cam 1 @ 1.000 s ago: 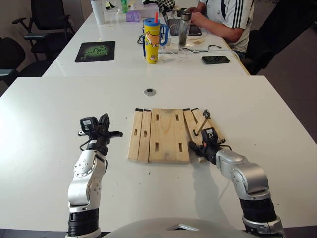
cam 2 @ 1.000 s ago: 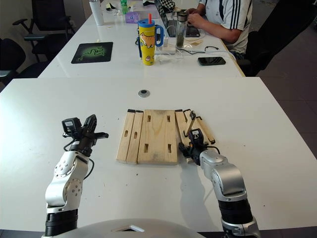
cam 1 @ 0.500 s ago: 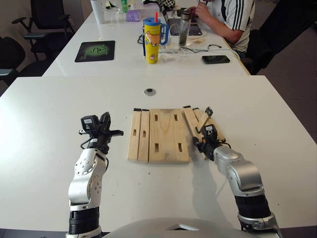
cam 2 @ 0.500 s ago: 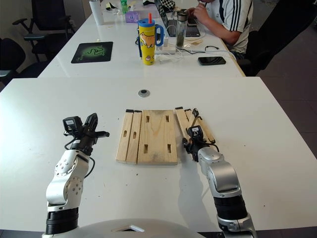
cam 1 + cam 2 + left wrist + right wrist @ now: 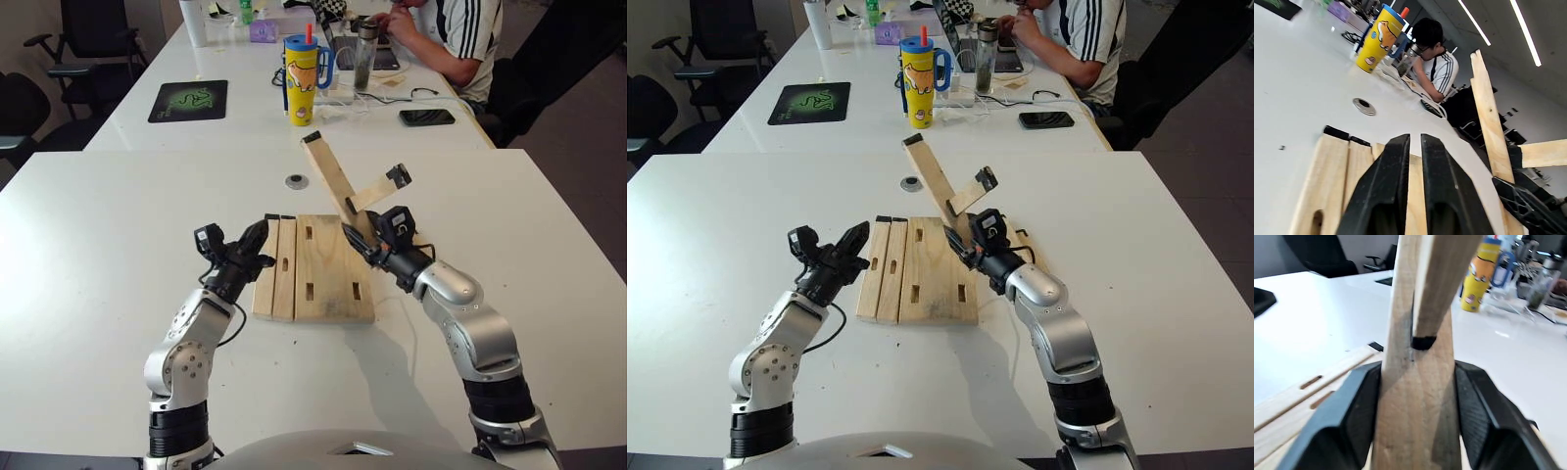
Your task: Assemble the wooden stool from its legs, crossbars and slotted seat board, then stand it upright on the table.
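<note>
Right pincer (image 5: pixel 361 243): clamped shut on the lower end of a wooden leg (image 5: pixel 328 174), with one finger pressed to each side of the wood.
Held piece: the leg slants up and away from the pincer, off the table. A crossbar (image 5: pixel 377 192) is already joined to it and branches off to the pincer's outer side.
Left pincer (image 5: pixel 1415 139): its fingers are all but closed, with a thin gap between them, and it holds nothing.
Seat board (image 5: pixel 328 264): lies flat just below and inward of the right pincer, its slots facing up and unfilled.
Loose legs (image 5: pixel 274 269): two slotted pieces lie side by side against the board's edge, just ahead of the left pincer's tips.
Done so far: judging by how things lie, only the one leg-and-crossbar joint is made.
Left to do: seat this sub-assembly in the board, fit the two flat legs and any other crossbars, then turn the stool over and stand it up.
Room: bare table (image 5: pixel 98 245) stretches outward of both pincers, so there is space to swing and to flip the stool.
Edges: the raised leg's top shows past the table's far edge and a round grommet (image 5: pixel 296 181), with a yellow cup (image 5: pixel 302 83) on the next table.
</note>
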Controlling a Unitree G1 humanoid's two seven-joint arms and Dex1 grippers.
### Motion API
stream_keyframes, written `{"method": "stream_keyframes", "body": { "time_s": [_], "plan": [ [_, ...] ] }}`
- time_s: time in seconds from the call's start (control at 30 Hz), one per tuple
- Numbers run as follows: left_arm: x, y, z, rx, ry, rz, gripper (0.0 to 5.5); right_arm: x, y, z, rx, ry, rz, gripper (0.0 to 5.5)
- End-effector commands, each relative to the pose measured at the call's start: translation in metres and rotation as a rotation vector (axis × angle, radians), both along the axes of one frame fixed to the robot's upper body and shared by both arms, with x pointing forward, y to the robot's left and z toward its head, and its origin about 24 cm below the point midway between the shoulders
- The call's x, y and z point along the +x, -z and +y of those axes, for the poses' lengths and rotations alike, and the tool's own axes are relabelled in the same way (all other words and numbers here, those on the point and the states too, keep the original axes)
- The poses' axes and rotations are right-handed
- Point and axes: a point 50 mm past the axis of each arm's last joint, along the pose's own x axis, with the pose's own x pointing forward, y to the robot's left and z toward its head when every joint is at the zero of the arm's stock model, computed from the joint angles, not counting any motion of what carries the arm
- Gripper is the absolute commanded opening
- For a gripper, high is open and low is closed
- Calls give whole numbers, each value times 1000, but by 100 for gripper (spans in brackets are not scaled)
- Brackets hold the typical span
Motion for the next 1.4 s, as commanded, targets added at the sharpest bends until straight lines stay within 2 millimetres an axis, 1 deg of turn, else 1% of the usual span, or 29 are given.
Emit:
{"method": "stream_keyframes", "body": {
  "time_s": [0.03,0.17,0.37,0.47,0.5,0.53,0.7,0.83,0.87,1.07,1.23,1.27,1.4],
  "plan": [
    [-1,-15,0,-167,47,-17,105,4,-13,1,17,-123,-50,210],
    [-3,-24,-3,-283,85,-31,160,0,-13,4,3,-221,-73,210],
    [-6,-39,-12,-385,181,-78,241,-4,-10,8,-43,-281,-124,210],
    [-5,-40,-13,-389,194,-74,290,-4,-12,11,-57,-304,-157,210],
    [-4,-40,-14,-389,195,-73,295,-4,-12,12,-61,-311,-166,210],
    [-4,-40,-14,-390,195,-73,316,-4,-13,13,-70,-321,-175,210],
    [-2,-40,-13,-376,190,-71,390,-6,-12,15,-92,-354,-201,210],
    [-1,-39,-11,-368,182,-67,444,-7,-13,16,-92,-359,-207,210],
    [0,-39,-11,-365,180,-66,450,-7,-13,16,-91,-360,-207,210],
    [1,-35,-12,-346,191,-52,450,-6,-17,18,-72,-362,-219,210],
    [1,-33,-15,-337,199,-39,366,-7,-21,19,-64,-368,-238,210],
    [1,-34,-15,-338,199,-39,361,-7,-22,20,-65,-371,-241,210],
    [2,-34,-16,-336,200,-37,301,-7,-23,21,-69,-375,-253,210]
  ]
}}
